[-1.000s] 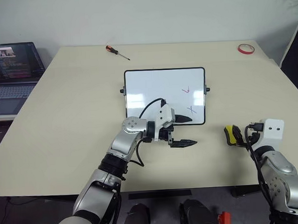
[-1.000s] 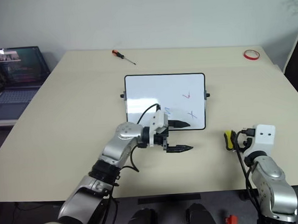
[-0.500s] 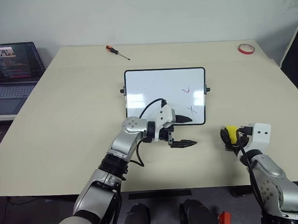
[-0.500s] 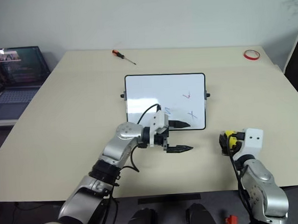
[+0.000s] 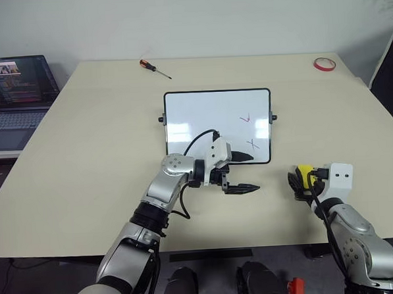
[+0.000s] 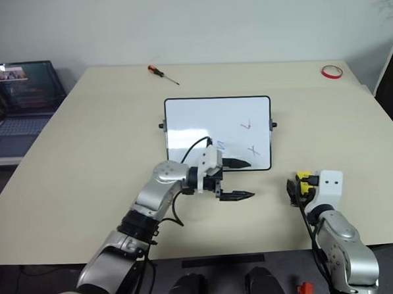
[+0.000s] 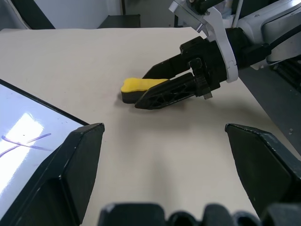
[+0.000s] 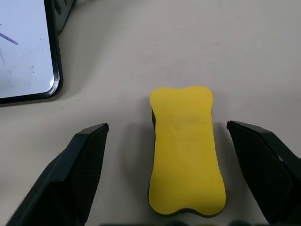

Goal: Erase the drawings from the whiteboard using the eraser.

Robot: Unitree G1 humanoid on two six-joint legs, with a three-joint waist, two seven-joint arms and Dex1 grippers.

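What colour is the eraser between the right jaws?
Bright yellow on top with a dark underside; the eraser shows best in the right wrist view.

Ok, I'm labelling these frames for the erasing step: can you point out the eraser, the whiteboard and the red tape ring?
eraser [image 8: 186, 148]: right wrist view, middle of its yellow top face.
whiteboard [image 5: 201, 117]: left eye view, bare white surface, upper left part.
red tape ring [image 5: 324, 64]: left eye view, on the ring's near rim.

I find no readable words or numbers; my whiteboard [image 5: 218, 126] carries only marker scribbles, a blue cross [image 5: 252, 143], a red tick [image 5: 245, 119] and another blue mark by my left gripper, and the far-left laptop [image 5: 12, 97] screen is illegible.
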